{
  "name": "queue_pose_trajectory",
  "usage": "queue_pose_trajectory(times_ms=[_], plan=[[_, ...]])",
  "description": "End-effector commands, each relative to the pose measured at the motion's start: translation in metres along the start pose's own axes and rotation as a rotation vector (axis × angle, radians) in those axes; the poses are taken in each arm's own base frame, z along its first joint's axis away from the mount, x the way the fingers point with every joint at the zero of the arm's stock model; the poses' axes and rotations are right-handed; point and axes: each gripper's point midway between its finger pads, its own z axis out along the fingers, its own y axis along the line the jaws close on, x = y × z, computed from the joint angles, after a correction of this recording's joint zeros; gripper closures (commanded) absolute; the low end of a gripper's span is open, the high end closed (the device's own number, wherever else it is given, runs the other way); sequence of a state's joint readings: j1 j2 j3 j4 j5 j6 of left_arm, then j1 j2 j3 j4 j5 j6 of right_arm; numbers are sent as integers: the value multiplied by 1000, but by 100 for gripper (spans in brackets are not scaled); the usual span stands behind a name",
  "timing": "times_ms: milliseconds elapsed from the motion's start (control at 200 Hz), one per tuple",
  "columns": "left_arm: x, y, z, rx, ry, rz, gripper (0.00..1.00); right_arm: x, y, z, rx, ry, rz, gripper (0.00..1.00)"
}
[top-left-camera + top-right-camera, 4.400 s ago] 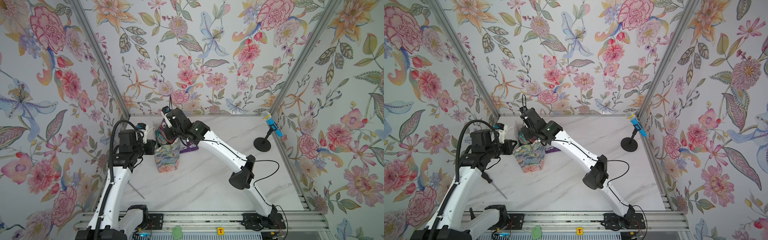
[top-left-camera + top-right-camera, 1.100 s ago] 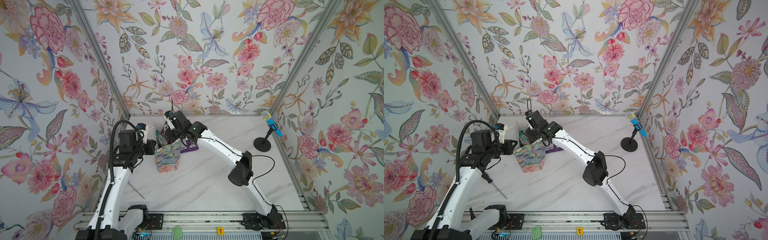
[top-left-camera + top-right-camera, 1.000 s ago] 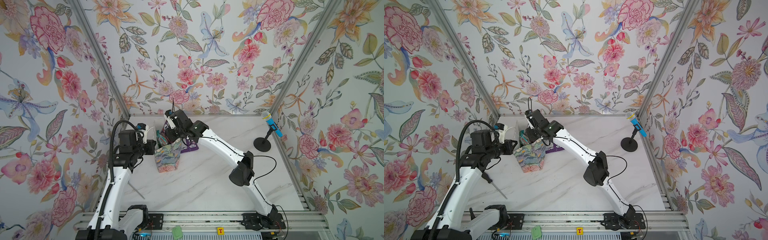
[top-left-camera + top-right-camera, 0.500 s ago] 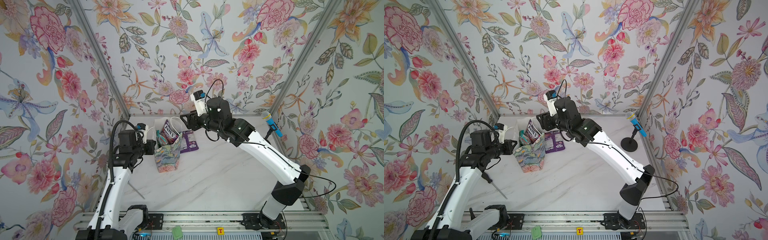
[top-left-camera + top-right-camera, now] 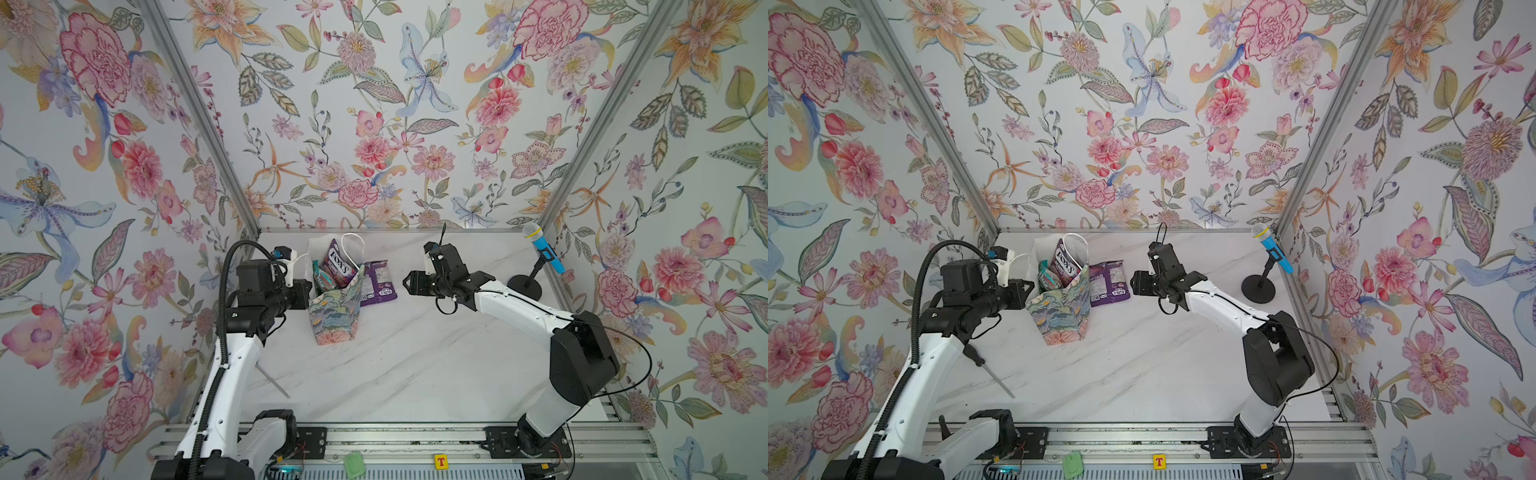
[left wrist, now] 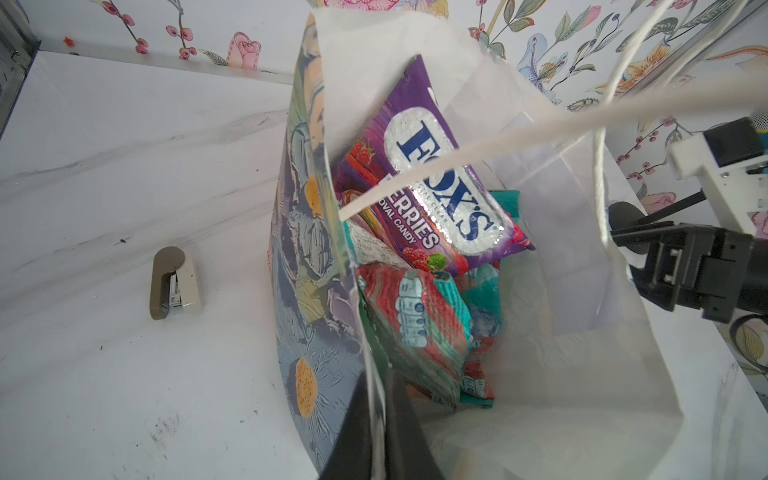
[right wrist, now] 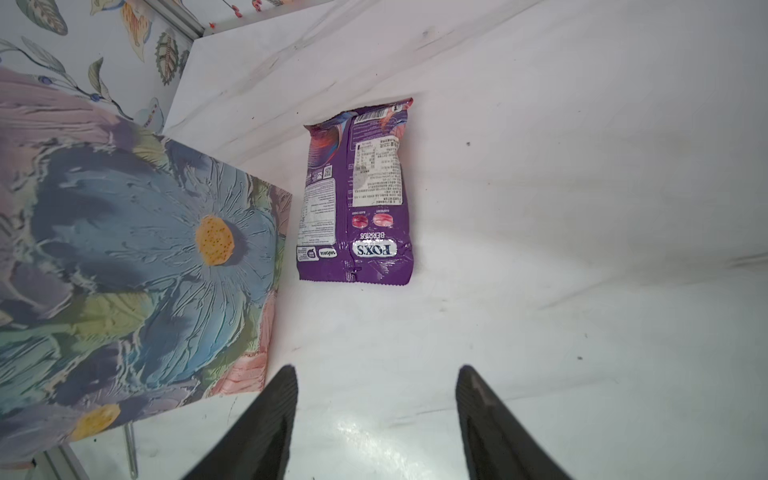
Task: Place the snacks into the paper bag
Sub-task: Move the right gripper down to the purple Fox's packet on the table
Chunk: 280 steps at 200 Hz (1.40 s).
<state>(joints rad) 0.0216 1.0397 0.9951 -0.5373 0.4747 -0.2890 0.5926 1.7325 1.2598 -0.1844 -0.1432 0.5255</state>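
Glossy candy pouches (image 6: 432,199) sit inside the painted paper bag (image 5: 334,316), its wall pinched by the left gripper (image 6: 379,386); one purple pouch (image 7: 361,195) lies beside it, near the right gripper (image 7: 377,372), jaws wide and empty.

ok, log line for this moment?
left gripper: shut on paper bag rim | right gripper: open, empty, facing purple pouch | purple pouch: flat on table beside bag | snacks in bag: several

White marble tabletop (image 5: 395,365) being overlooked from above in both top views, painted paper bag (image 6: 307,316) being viewed closely from both wrists.
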Motion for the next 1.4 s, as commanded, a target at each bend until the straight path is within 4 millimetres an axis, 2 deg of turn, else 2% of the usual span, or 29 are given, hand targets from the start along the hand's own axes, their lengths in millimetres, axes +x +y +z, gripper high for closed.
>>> queue_pose_trajectory(times_ms=[0, 150, 320, 781, 886, 956, 1036, 1126, 1161, 1271, 1396], plan=[[11, 6, 1, -18, 43, -26, 91, 5, -8, 27, -47, 29, 61, 39], [9, 5, -2, -25, 40, -23, 91, 20, -23, 64, -68, 96, 122, 44], [9, 6, -2, -28, 46, -21, 91, 28, -24, 88, -99, 120, 167, 46], [11, 6, -1, -23, 50, -26, 91, 50, -15, 127, -127, 163, 249, 47], [10, 5, -2, -22, 44, -25, 91, 51, -13, 133, -137, 160, 261, 53], [10, 5, -2, -19, 44, -26, 91, 50, -9, 133, -147, 156, 265, 65], [11, 5, -2, -18, 44, -26, 91, 46, -9, 130, -153, 141, 265, 84], [12, 5, -1, -19, 46, -27, 91, 42, -10, 119, -151, 116, 261, 97], [12, 5, -1, -18, 45, -27, 91, 41, -11, 114, -149, 108, 259, 100], [13, 5, 1, -15, 46, -27, 91, 42, -12, 93, -143, 88, 239, 100], [13, 5, 2, -13, 48, -30, 91, 61, -16, 71, -128, 104, 221, 100]])
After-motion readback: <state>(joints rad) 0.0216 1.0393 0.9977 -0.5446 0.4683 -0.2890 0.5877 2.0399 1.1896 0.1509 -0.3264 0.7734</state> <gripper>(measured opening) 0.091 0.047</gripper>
